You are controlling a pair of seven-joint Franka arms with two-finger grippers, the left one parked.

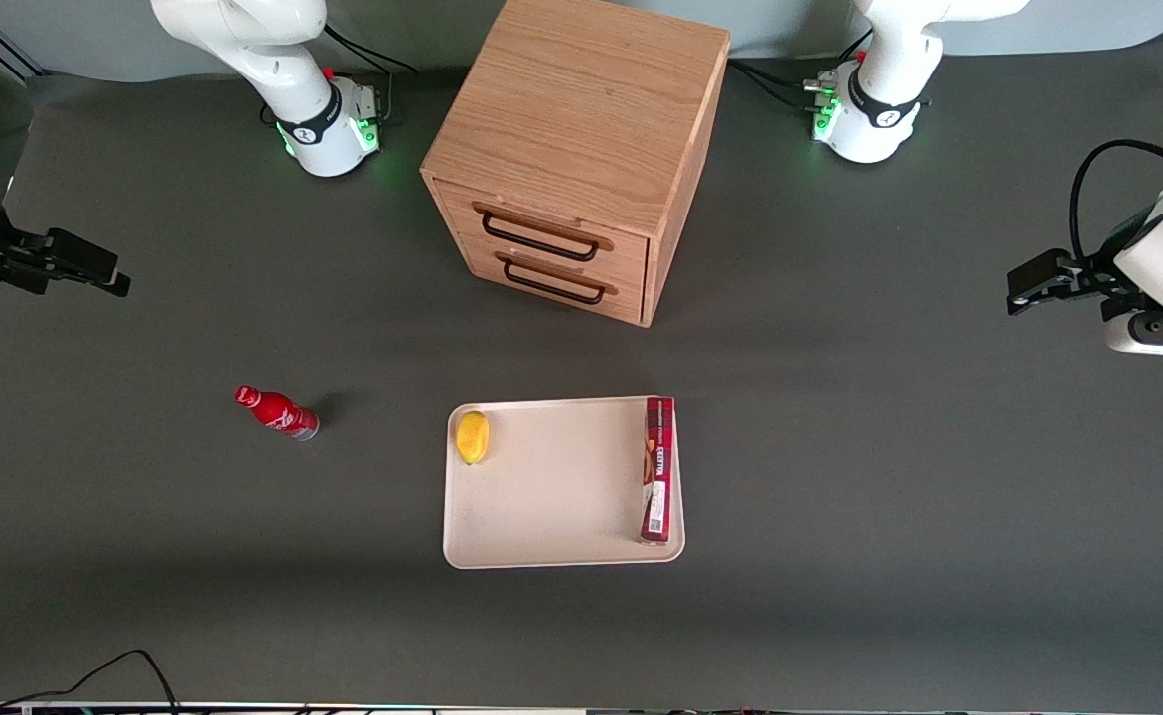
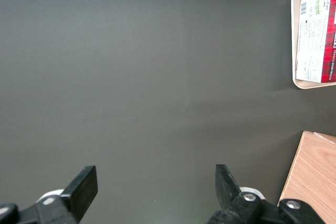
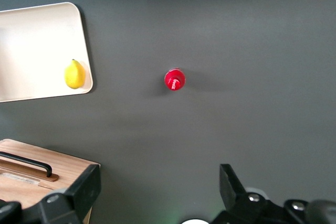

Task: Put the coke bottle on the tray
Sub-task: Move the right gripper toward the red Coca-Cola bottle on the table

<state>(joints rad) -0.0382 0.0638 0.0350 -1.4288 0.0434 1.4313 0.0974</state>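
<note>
Front view recorded the coke bottle [image 1: 277, 412] standing upright on the dark table [image 1: 839, 447], apart from the tray [image 1: 561, 556] and toward the working arm's end of the table. The bottle was not in contact with any other item. The tray lay in front of the wooden drawer cabinet [image 1: 571, 149], nearer to the front camera than the cabinet. A lemon [image 1: 472, 437] rested in the tray, in the corner closest to the bottle. A long red box [image 1: 657, 469] lay along the tray's edge toward the parked arm's end.

The gripper [image 1: 109, 278] was raised above the table at the working arm's end, farther from the front camera than the bottle and well apart from it. Its fingers were spread wide and held nothing.

The right wrist view confirmed this: both black fingers [image 3: 84, 190] stood far apart with bare table between them. In that view the bottle [image 3: 174, 80] was seen from above, cap uppermost, near the tray's [image 3: 31, 30] rounded corner where the lemon [image 3: 74, 74] sat. A corner of the cabinet [image 3: 31, 169] with one dark drawer handle [image 3: 26, 162] was also visible.
</note>
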